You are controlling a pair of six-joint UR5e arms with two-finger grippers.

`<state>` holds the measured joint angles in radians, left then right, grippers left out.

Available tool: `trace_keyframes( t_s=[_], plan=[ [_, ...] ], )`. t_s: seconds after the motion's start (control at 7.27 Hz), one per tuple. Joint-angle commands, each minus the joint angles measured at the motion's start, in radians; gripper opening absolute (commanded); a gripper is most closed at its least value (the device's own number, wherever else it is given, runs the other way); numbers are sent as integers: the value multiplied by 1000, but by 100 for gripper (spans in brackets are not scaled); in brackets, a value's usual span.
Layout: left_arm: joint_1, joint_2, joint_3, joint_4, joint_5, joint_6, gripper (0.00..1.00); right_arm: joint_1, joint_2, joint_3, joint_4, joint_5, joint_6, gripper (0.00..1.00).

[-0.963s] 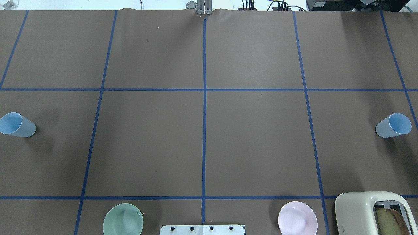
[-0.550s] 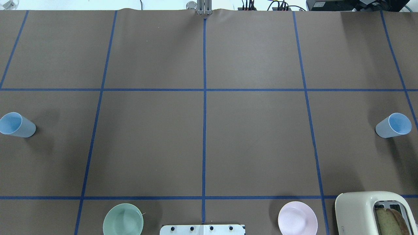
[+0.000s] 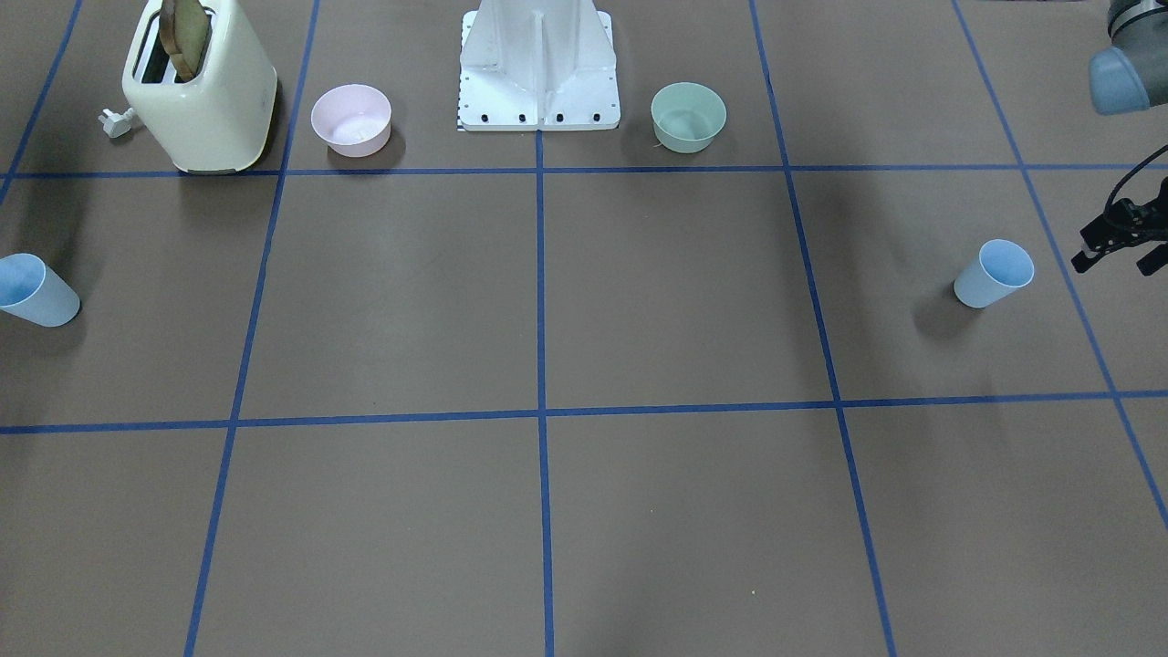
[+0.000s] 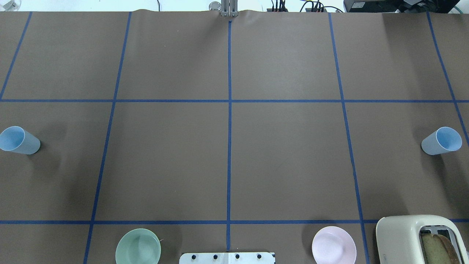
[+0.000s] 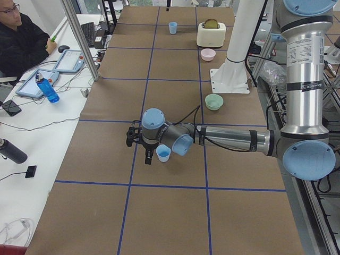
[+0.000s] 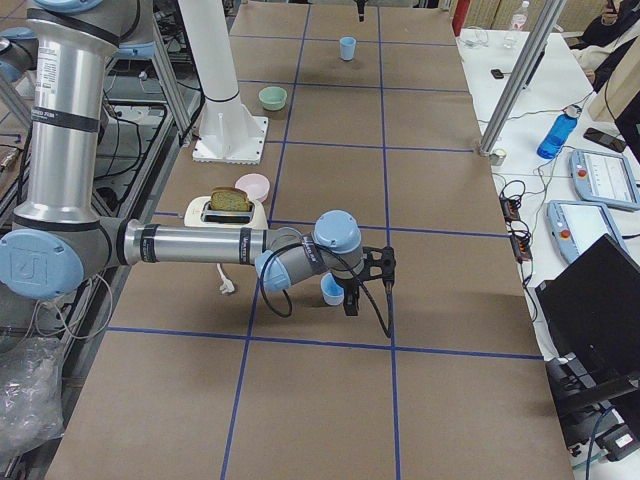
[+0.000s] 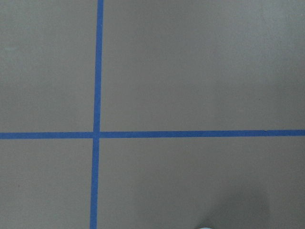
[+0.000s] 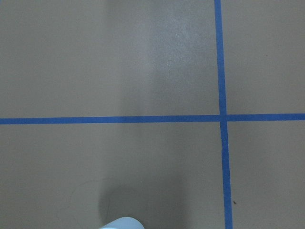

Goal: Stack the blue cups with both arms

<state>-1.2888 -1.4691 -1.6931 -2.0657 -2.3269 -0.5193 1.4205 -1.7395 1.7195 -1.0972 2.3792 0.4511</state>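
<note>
One blue cup [image 4: 16, 140] stands upright at the table's left end, also in the front view [image 3: 995, 272] and the left side view [image 5: 163, 153]. The other blue cup [image 4: 440, 141] stands upright at the right end, also in the front view [image 3: 32, 290] and the right side view [image 6: 331, 289]. My left gripper [image 3: 1118, 263] hovers just beside the left cup, apart from it, jaws open and empty; it also shows in the left side view [image 5: 139, 150]. My right gripper [image 6: 368, 293] hovers beside the right cup; it is open. Both wrist views show only paper and a cup rim [image 8: 121, 223].
A mint-green bowl [image 4: 138, 246] and a pink bowl [image 4: 333, 245] sit near the white pedestal [image 3: 538, 64]. A cream toaster [image 4: 417, 238] with bread stands at the near right. Blue tape lines grid the brown table [image 4: 285, 157]. An operator [image 5: 21, 42] sits at the side desk.
</note>
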Motion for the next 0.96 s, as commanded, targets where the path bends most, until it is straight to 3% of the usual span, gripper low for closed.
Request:
trace_keyframes(
  t_s=[0.0,0.28,0.83],
  plan=[
    [54,13,18,-28,1,-5,98,-2,-2,8,0,0,8,100],
    [86,13,70,-111,11,-8,97,-2,0,8,-3,0,8,100],
    [141,9,86,-117,11,-8,97,-2,5,8,-6,-2,8,100]
  ],
)
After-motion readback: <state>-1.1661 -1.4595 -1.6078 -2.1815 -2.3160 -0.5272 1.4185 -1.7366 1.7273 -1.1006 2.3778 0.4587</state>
